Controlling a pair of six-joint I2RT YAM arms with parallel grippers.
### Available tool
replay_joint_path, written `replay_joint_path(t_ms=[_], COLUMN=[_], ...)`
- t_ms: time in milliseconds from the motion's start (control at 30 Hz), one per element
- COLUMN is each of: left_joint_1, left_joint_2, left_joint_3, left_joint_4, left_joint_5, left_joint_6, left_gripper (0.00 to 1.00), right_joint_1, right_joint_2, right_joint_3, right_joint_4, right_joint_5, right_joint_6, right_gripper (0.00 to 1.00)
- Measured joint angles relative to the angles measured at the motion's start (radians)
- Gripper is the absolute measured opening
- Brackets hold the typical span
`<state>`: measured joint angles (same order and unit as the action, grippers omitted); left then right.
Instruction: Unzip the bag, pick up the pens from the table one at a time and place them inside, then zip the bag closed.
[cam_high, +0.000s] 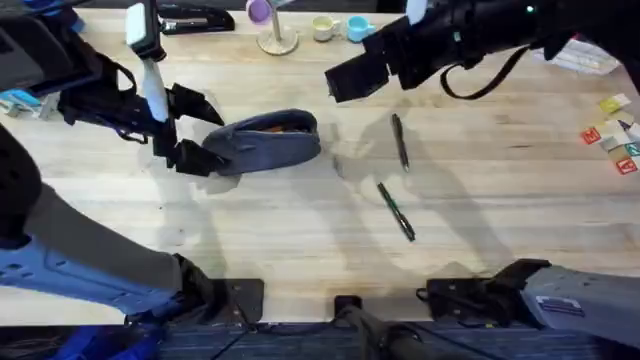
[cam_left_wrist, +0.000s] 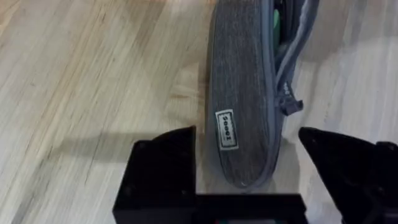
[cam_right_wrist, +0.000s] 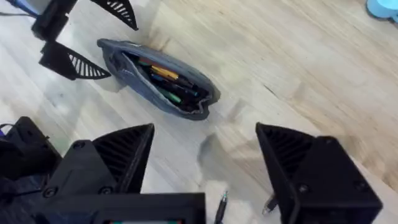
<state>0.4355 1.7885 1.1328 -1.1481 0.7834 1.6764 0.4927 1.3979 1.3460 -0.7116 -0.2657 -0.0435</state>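
Lying on its side left of the bench's middle, the bag (cam_high: 265, 143) is showing an unzipped top, and the right wrist view is revealing orange and green pens (cam_right_wrist: 166, 84) sitting inside it. A small label (cam_left_wrist: 226, 129) is showing on the fabric in the left wrist view, with the zipper pull (cam_left_wrist: 288, 103) hanging near the pouch's rounded end. The left gripper (cam_high: 190, 128) is straddling that left end, its jaws spread wide with one finger on each side of the fabric; I cannot tell whether either finger is touching it.

Two dark pens are lying on the bench (cam_high: 300, 240) to the right of the pouch, well apart from it: the black pen (cam_high: 400, 141) farther from the arm bases, and the greenish pen (cam_high: 396, 211) nearer to them, angled diagonally. The two are lying close together but not touching.

The right gripper (cam_high: 345, 80) is hanging above the bench, beyond the pens, with its jaws spread and holding nothing. Along the far edge, a stapler (cam_high: 195, 18) and small cups (cam_high: 340, 27) are standing, and coloured blocks (cam_high: 615, 135) are lying at the far right.
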Motion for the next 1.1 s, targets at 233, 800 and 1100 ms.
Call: replay_joint_path(t_ms=[233, 800, 1100], left_joint_1=[0.0, 0.001, 0.001], left_joint_2=[0.0, -0.12, -0.24], left_joint_3=[0.023, 0.301, 0.32], left_joint_4=[-0.058, -0.452, -0.513], left_joint_5=[-0.01, -0.021, -0.074], left_joint_6=[0.0, 0.0, -0.069], left_gripper=[0.995, 0.995, 0.995], right_joint_1=[0.0, 0.013, 0.057], right_joint_2=[0.0, 0.032, 0.181], right_joint_3=[0.0, 0.117, 0.301], right_joint_4=[0.007, -0.142, -0.269], right_joint_5=[0.0, -0.102, -0.106], right_joint_6=[0.042, 0.003, -0.139], right_gripper=[0.996, 0.995, 0.995])
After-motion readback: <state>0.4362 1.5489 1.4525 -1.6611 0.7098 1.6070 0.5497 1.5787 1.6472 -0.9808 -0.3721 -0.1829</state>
